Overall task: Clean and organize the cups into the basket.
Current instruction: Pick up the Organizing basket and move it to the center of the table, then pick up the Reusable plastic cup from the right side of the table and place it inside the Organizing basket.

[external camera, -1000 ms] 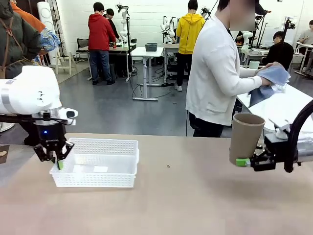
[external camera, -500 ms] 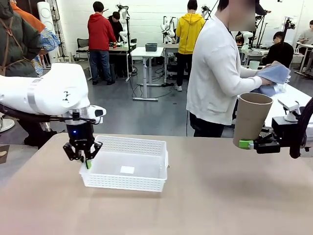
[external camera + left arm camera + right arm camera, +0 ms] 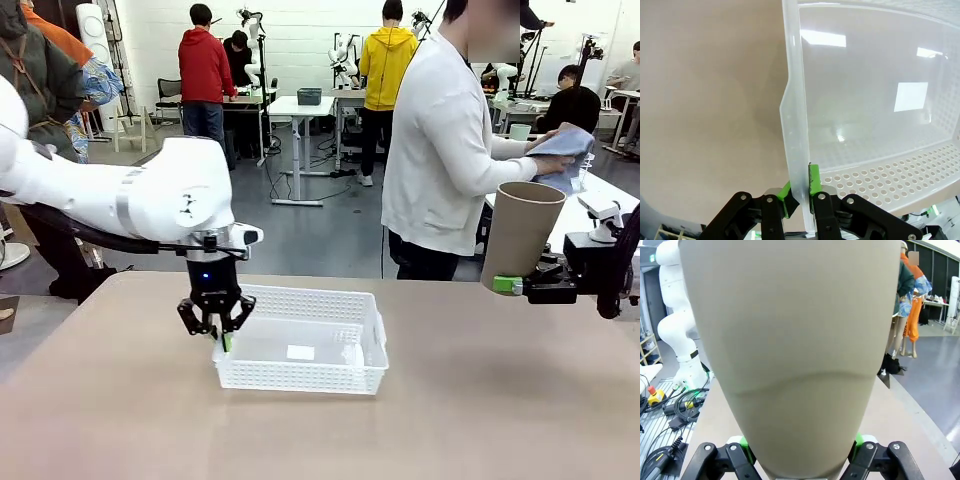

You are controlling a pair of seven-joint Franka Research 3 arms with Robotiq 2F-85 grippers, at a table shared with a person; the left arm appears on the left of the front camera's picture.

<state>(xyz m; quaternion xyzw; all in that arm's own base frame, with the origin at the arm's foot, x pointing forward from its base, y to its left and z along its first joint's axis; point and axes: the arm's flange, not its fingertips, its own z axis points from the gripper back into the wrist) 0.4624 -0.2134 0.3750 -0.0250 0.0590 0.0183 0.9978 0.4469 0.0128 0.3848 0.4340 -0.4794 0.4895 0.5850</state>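
A large workshop is stretching out behind the desk, with people standing at other work tables farther back. At the desk's far side a person in a white top is standing turned toward the picture's right and holding a blue cloth in both hands.

The white plastic basket is sitting flat on the desk, a little left of the middle, with its long side facing the camera. A small white label is lying on its floor. The left arm is reaching in from the left with its left end effector pointing straight down at the basket's left short side. In the left wrist view its green pads are pressing together on the thin rim of that wall, one pad outside and one inside the basket, so it is pinching the rim.

At the right edge of the front view, the right end effector is lying sideways and clamping a tan-brown cup near its narrow base. The cup is standing nearly upright with its mouth up, leaning slightly, and is hanging in the air above the desk, well apart from the basket. In the right wrist view the cup's wall is rising between the two fingers, with green pads touching it on both sides.
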